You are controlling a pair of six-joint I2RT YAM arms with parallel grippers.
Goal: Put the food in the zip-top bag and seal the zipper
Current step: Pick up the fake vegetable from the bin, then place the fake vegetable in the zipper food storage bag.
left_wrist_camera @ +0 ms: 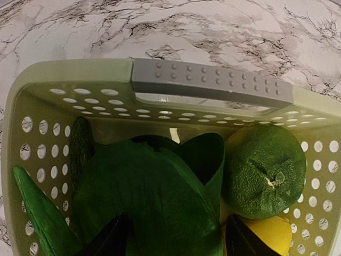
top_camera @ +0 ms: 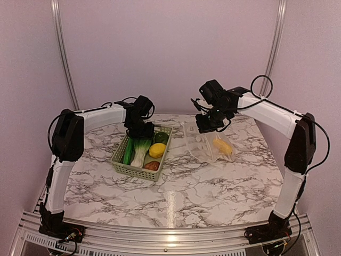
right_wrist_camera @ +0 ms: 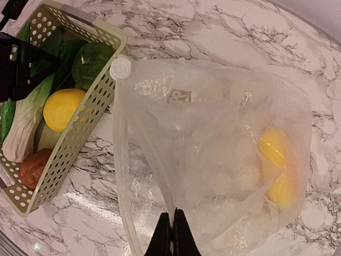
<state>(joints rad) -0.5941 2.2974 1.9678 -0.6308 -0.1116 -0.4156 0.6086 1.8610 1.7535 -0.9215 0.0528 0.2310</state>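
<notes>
I clamp zip-top bag [right_wrist_camera: 213, 133] rim, right gripper [right_wrist_camera: 171, 237] | left gripper [left_wrist_camera: 178, 240] wide over food [left_wrist_camera: 154, 186] | risk: film slips, mouth collapses.

Marble-patterned table [top_camera: 176, 197], pale lilac walls [top_camera: 160, 48]

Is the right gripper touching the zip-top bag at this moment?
Touching. The right wrist view shows the right gripper shut, with a fold of the zip-top bag running straight into its closed fingertips and pinched there.
</notes>
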